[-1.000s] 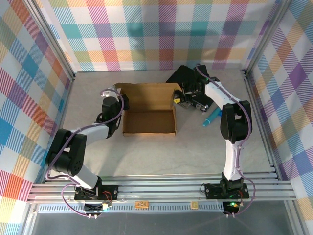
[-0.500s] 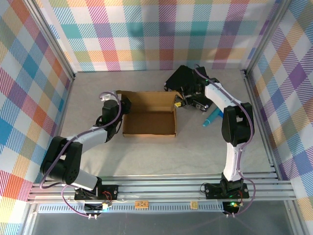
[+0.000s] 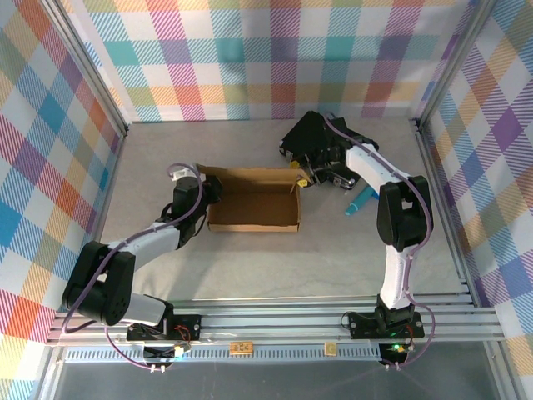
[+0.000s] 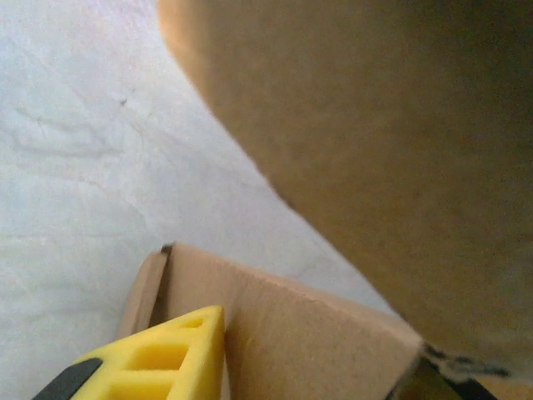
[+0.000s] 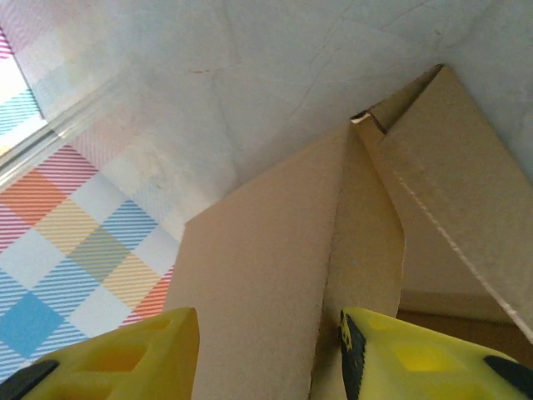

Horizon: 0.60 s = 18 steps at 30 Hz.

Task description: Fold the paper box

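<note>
The paper box (image 3: 254,204) is brown cardboard, a shallow open tray in the middle of the table with its back flap raised. My left gripper (image 3: 210,190) is at the box's left end. In the left wrist view it is open (image 4: 321,367); a yellow finger (image 4: 158,358) rests against a cardboard wall (image 4: 316,325), and a larger flap (image 4: 391,150) looms overhead. My right gripper (image 3: 300,177) is at the box's back right corner. It stands open (image 5: 271,350), with an upright cardboard flap (image 5: 266,267) between its yellow fingers (image 5: 425,358).
A black hard case (image 3: 312,133) lies just behind the right gripper. A teal pen-like object (image 3: 360,200) lies to the right of the box. Plaid walls close in three sides, and a metal rail (image 3: 266,321) runs along the near edge.
The box's back flap has tilted forward and down toward the box, so the box looks shorter front to back. The left gripper has moved toward the near side along the left end; the right wrist shifted slightly.
</note>
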Tool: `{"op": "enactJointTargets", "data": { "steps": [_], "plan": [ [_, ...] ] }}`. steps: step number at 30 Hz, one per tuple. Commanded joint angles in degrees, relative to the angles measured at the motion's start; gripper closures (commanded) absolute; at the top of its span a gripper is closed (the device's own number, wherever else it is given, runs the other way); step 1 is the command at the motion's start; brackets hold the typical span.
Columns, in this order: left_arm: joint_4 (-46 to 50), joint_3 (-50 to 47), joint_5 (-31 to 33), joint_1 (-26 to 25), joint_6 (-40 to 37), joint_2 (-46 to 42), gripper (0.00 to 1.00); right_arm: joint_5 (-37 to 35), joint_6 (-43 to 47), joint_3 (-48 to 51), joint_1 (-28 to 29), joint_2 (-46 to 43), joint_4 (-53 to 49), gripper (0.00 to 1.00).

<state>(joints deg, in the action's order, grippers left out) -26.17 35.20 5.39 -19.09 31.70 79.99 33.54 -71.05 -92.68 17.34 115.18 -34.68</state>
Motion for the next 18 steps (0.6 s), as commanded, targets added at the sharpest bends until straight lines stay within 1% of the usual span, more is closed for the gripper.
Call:
{"op": "enactJointTargets", "data": {
  "steps": [1,8,11,13,18],
  "plan": [
    [4.7,-2.2,-3.8,-1.5,2.1,-1.3,0.7,0.4,4.2,1.7,1.4,-2.7,-0.4,0.52],
    [9.4,-3.9,-2.0,-2.7,6.0,-6.1,0.66,-1.7,9.0,4.4,1.8,-4.4,0.7,0.53],
    [15.6,-3.5,0.0,-3.4,7.6,-9.8,0.63,-2.1,10.8,4.3,2.2,-4.5,-0.2,0.54],
    [19.3,-3.7,0.5,-3.5,9.4,-12.3,0.58,-2.5,12.2,4.4,2.6,-4.5,-0.9,0.54],
    [30.5,-4.1,0.5,-3.8,16.4,-17.6,0.48,-3.6,14.5,4.9,3.6,-4.4,-1.7,0.54]
  ]
}}
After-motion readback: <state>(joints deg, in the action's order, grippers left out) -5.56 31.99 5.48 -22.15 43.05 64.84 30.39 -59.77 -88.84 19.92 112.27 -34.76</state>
